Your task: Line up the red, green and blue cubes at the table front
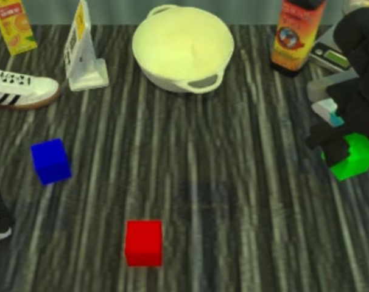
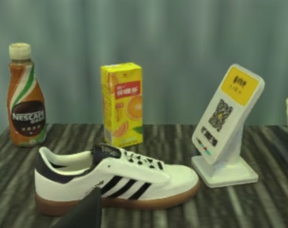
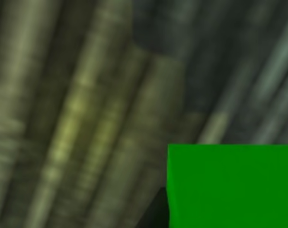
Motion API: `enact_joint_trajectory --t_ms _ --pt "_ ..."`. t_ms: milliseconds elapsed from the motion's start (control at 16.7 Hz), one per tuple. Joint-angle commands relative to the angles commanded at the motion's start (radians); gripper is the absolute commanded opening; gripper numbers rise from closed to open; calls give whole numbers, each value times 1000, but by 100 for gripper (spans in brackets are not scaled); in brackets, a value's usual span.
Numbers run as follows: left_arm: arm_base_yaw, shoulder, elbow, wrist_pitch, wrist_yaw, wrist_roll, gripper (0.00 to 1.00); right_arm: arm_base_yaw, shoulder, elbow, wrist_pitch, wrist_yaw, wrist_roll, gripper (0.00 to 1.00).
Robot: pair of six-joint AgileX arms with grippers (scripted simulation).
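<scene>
Step in hand, as I read it: fetching the green cube [image 1: 357,157] from the table's [image 1: 233,201] right edge. My right gripper [image 1: 338,148] sits over it; whether it grips, I cannot tell. Red cube [image 1: 143,243] waits front centre, blue cube [image 1: 50,160] left. Left arm parked at the left edge. Next: carry green frontward, right of red.

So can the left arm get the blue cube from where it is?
Probably yes. The blue cube sits alone on the table's left side, with bare stripes all around it. The left arm waits at the left edge just below it, and nothing stands between them. The shoe lies farther back.
</scene>
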Motion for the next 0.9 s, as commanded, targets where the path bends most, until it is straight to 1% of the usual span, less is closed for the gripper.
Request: enact_joint_trajectory --t_ms 180,360,540,900 --pt "0 0 0 0 0 0 100 5 6 3 0 -1 15 0" --pt "0 0 0 0 0 0 100 74 23 36 -17 1 114 0" --pt "0 0 0 0 0 0 100 196 54 84 -48 4 301 0" --pt "0 0 0 0 0 0 100 481 97 179 -107 14 770 0"
